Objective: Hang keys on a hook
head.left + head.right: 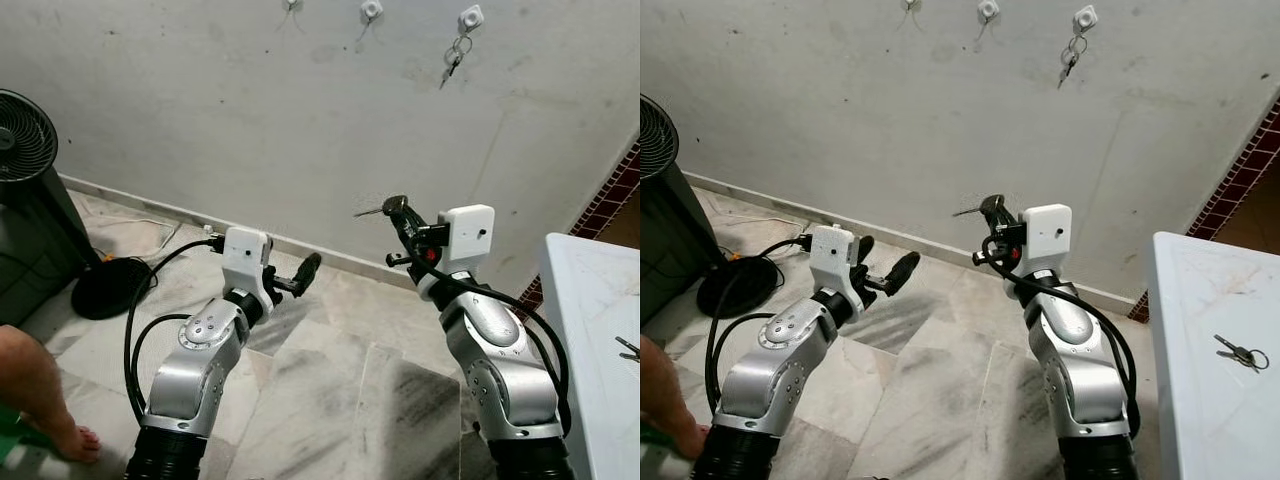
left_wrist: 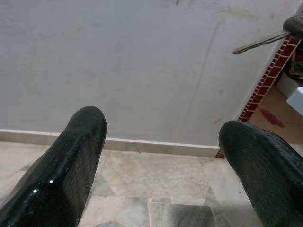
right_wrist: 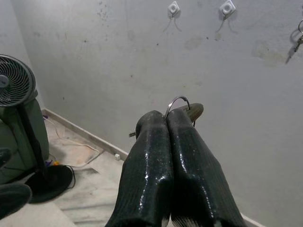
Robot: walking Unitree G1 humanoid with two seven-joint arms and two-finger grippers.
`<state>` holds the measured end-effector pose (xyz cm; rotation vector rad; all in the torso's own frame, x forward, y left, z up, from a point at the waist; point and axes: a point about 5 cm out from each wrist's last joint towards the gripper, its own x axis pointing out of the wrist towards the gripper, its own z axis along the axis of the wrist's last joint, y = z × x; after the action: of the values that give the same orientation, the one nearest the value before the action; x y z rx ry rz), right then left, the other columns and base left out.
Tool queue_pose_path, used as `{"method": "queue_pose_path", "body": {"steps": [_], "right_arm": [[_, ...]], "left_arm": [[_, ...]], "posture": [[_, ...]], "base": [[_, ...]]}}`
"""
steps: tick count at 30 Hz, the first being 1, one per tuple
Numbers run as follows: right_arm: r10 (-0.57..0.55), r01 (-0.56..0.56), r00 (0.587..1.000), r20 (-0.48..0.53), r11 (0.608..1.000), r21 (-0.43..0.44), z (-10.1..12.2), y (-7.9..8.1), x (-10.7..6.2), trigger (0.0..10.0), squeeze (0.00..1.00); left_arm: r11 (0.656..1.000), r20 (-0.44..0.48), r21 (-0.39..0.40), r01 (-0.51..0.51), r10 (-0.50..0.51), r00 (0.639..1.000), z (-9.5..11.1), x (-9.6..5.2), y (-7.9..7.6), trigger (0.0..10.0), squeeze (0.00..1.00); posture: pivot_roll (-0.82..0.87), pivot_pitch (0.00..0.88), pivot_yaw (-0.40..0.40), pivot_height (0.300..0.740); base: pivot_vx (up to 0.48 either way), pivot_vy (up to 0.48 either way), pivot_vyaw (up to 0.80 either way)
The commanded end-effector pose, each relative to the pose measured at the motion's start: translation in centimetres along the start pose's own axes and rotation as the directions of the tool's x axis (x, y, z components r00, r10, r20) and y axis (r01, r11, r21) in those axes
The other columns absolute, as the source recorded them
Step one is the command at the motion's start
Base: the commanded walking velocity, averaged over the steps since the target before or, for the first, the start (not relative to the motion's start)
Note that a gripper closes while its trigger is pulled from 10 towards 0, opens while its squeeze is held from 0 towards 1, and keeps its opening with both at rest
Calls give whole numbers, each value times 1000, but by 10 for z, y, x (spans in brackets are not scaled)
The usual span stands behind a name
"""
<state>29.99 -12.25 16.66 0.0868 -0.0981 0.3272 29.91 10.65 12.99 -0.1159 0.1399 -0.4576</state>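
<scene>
From the head we see our right gripper (image 1: 398, 212) raised before the wall (image 1: 250, 110), clamped on keys (image 1: 383, 207), well below three hooks (image 1: 371, 9); another key set (image 1: 455, 55) hangs on the rightmost.

Left wrist: our left gripper (image 2: 161, 156) spread apart.

Right wrist: fingers (image 3: 151, 161) pressed together on the key ring (image 3: 178, 101).

No text, label, brand, number or sign can be read anywhere in these pictures.
</scene>
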Motion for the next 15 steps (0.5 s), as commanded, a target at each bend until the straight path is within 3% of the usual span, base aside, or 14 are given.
{"method": "queue_pose_path", "body": {"steps": [1, 15], "right_arm": [[1, -1, 1000, 17, 1000, -9, 4, 0, 2, 10000, 0], [-23, 24, 999, 39, 999, -25, 6, 0, 2, 10000, 0]], "left_arm": [[1000, 8, 6, 13, -13, 1000, 4, -1, -2, 10000, 0], [999, 3, -4, 37, -37, 999, 4, 0, -4, 10000, 0]], "posture": [[119, 0, -30, 740], [119, 0, -27, 740]], "base": [[307, 0, 0], [359, 0, 0]]}}
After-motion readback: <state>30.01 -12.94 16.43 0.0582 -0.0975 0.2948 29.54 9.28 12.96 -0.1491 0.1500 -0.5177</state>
